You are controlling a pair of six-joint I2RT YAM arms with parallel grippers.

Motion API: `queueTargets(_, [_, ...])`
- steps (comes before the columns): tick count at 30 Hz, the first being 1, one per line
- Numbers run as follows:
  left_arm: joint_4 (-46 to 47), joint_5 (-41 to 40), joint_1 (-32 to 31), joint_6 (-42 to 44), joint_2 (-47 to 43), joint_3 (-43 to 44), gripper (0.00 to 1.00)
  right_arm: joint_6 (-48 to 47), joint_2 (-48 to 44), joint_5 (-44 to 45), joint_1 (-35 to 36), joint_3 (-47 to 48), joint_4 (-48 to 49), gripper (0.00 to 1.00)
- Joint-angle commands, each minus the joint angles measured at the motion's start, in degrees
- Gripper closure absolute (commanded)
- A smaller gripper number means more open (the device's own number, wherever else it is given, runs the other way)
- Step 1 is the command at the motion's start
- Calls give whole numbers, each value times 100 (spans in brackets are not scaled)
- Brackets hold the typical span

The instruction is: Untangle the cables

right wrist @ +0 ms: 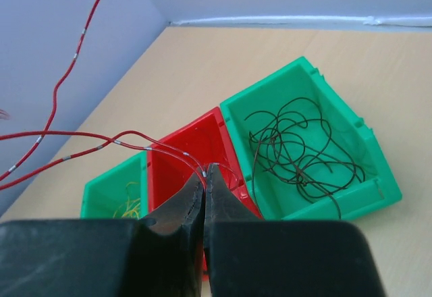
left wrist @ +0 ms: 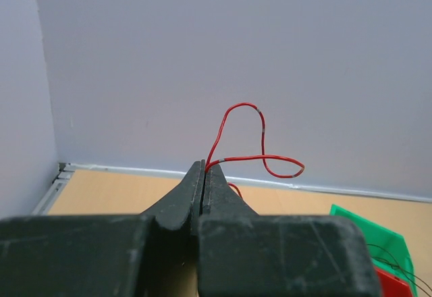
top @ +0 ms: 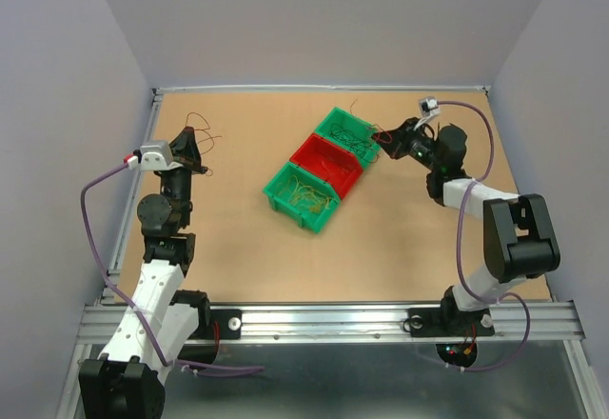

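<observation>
My left gripper (left wrist: pixel 203 164) is shut on a thin red cable (left wrist: pixel 260 135) that loops up from its tips; in the top view this gripper (top: pixel 193 136) is raised over the table's left part with thin strands (top: pixel 203 124) around it. My right gripper (right wrist: pixel 206 171) is shut on red cables (right wrist: pixel 94 138) that trail left, above the red bin (right wrist: pixel 189 150); in the top view it (top: pixel 385 138) is beside the far green bin (top: pixel 335 120). Dark cables (right wrist: pixel 300 148) lie in that green bin. Yellow cables (right wrist: pixel 128 206) lie in the near green bin (top: pixel 278 188).
Three small bins stand in a diagonal row mid-table: green, red (top: pixel 306 155), green. Grey walls (top: pixel 57 76) close in the left, back and right sides. A metal rail (top: pixel 324 319) runs along the near edge.
</observation>
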Motion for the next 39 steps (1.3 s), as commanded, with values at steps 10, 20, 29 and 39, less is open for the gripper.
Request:
queueTargets(10, [510,323,23,4,-119,13,100,-2536,1037,1079,1324,2203,-3726,99])
queueTargets(20, [510,490,23,4,-58,30,100,-3029,2981,2618,1896,4235,-6296,100])
queueTargets(29, [527,578,23,31,-58,22,100,-3196,2490,2549,1905,3919,-6359,81])
queueTargets(39, [571,824,23,57,-75,-22,100,-2977,1329,2126,1905,2970,-5419,52])
